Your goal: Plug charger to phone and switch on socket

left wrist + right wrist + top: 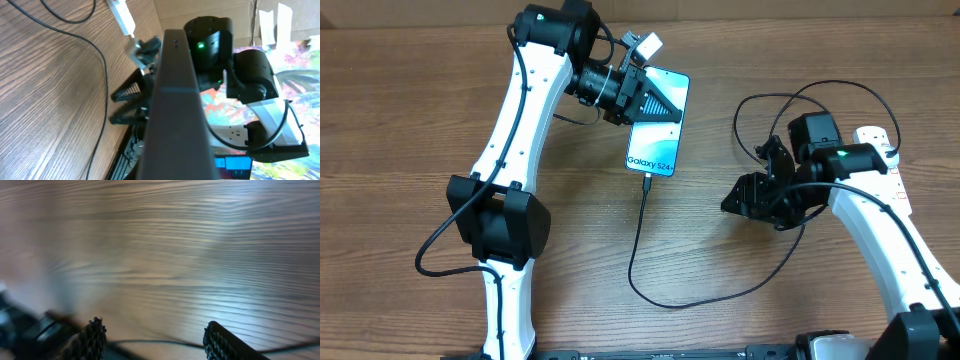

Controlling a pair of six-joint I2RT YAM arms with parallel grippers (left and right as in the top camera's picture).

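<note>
The phone point(658, 140) is held screen-up in the air over the middle back of the table, its "Galaxy S24" text showing. My left gripper point(653, 103) is shut on the phone's far half. In the left wrist view the phone's dark edge point(172, 100) fills the centre. The charger point(638, 250), a thin black cable, meets the phone's near edge with its connector tip point(646, 182), loops across the table and rises toward the socket point(873, 133), which my right arm mostly hides. My right gripper point(742, 200) stands open over the table right of the phone. The cable point(145, 342) runs beneath its fingers point(92, 339).
The left arm's base point(560, 355) stands at the near left. Black cable loops point(790, 105) lie beside the socket at the right. In the left wrist view a white strip point(235, 134) and cardboard point(200, 10) show beyond the right arm.
</note>
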